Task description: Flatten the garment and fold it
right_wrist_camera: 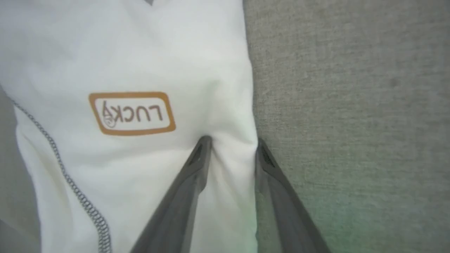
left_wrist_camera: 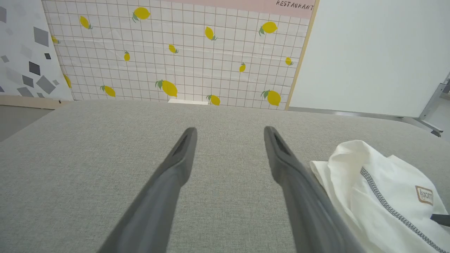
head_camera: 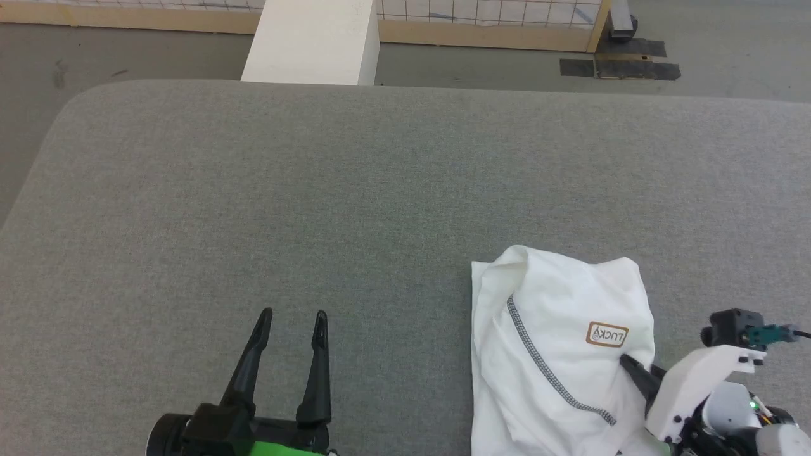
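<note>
Right gripper (head_camera: 627,362) is down on the garment (head_camera: 557,329) in the head view, one dark finger showing at the cloth's right side, just under a brown-bordered label (head_camera: 607,334) that reads LUCKY, upside down. The garment lies bunched on the grey padded surface (head_camera: 317,190), a grey-and-white stitched trim (head_camera: 545,364) running down it left of the label. Well left of the garment, the left gripper (head_camera: 293,313) has its fingers spread wide, nothing between them. A white box (head_camera: 313,41) stands far beyond the garment. Over to the left wrist view: same wide-open, empty left gripper (left_wrist_camera: 230,129), garment (left_wrist_camera: 379,189) to its right, and behind it a lemon-print wall panel (left_wrist_camera: 175,52) headed RESTAURANT (left_wrist_camera: 294,5). Right wrist view now: the right gripper (right_wrist_camera: 233,140) stands about half open astride the garment's (right_wrist_camera: 140,52) edge, a puckered ridge of cloth between its fingers, though I can't tell if it's truly gripped. LUCKY (right_wrist_camera: 132,113) sits just beside the fingertips.
</note>
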You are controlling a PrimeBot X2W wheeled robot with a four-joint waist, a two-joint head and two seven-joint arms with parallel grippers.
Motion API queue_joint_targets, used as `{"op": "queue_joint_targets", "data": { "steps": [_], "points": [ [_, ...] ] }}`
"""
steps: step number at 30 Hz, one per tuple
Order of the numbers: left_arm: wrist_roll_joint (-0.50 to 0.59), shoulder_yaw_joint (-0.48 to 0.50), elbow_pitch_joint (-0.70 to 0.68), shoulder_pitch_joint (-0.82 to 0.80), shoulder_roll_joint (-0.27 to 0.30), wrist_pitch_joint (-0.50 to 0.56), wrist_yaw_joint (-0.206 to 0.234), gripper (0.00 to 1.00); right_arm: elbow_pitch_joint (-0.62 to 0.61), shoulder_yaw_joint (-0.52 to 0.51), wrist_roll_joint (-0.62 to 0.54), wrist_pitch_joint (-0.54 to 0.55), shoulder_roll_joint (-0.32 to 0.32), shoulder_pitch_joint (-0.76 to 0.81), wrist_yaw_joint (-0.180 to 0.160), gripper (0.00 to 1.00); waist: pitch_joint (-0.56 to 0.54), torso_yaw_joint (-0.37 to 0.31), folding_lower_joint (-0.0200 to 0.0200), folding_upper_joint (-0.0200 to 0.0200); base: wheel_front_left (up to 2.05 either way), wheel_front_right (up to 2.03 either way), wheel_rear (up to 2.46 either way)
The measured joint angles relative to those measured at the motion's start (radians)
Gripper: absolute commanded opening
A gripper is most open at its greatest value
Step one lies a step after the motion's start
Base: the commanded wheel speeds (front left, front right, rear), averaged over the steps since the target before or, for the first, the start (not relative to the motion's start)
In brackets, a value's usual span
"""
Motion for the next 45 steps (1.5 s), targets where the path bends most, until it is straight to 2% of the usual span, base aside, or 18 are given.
{"op": "queue_joint_targets", "data": {
  "steps": [6, 11, 15, 19, 24, 34, 38, 45],
  "points": [
    [0.000, 0.002, -0.004, -0.006, 0.000, 0.000, -0.003, 1.00, 0.046, 0.008, -0.006, -0.063, 0.006, -0.037, 0.000, 0.00, -0.003, -0.015, 0.0000, 0.0000, 0.00, 0.00, 0.00],
    [0.000, 0.007, -0.005, -0.008, 0.000, 0.000, -0.010, 1.00, 0.053, 0.000, -0.052, -0.069, 0.009, -0.093, 0.000, 0.00, -0.005, -0.049, 0.0001, 0.0000, 0.00, 0.00, 0.00],
    [0.000, 0.008, -0.002, -0.014, 0.000, 0.000, -0.017, 1.00, 0.036, 0.006, -0.095, -0.036, -0.035, -0.149, 0.000, 0.00, -0.003, -0.088, 0.0000, 0.0000, 0.00, 0.00, 0.00],
    [0.008, 0.005, 0.001, -0.038, 0.000, 0.000, -0.023, 1.00, 0.014, 0.024, -0.119, 0.004, -0.137, -0.207, 0.000, 0.00, 0.006, -0.129, 0.0000, 0.0000, 0.00, 0.00, 0.00],
    [0.041, 0.001, 0.000, -0.082, 0.000, 0.000, -0.029, 1.00, 0.005, 0.100, -0.162, 0.022, -0.311, -0.288, 0.000, 0.00, 0.041, -0.176, 0.0000, 0.0001, 0.00, 0.00, 0.00],
    [0.112, -0.005, -0.026, -0.207, 0.006, 0.000, -0.019, 1.00, 0.084, 0.157, -0.200, -0.013, -0.546, -0.482, 0.000, 0.00, 0.164, -0.231, 0.0001, 0.0001, 0.00, 0.00, 0.00],
    [0.123, -0.006, -0.061, -0.247, 0.005, 0.000, 0.006, 1.00, 0.136, 0.139, -0.230, -0.031, -0.618, -0.528, 0.000, 0.00, 0.226, -0.237, 0.0001, 0.0000, 0.00, 0.00, 0.00],
    [0.143, -0.008, -0.159, -0.304, 0.005, 0.000, 0.044, 1.00, 0.199, 0.097, -0.287, -0.077, -0.694, -0.608, 0.000, 0.00, 0.335, -0.232, 0.0002, 0.0001, 0.00, 0.00, 0.00]
  ]
}}
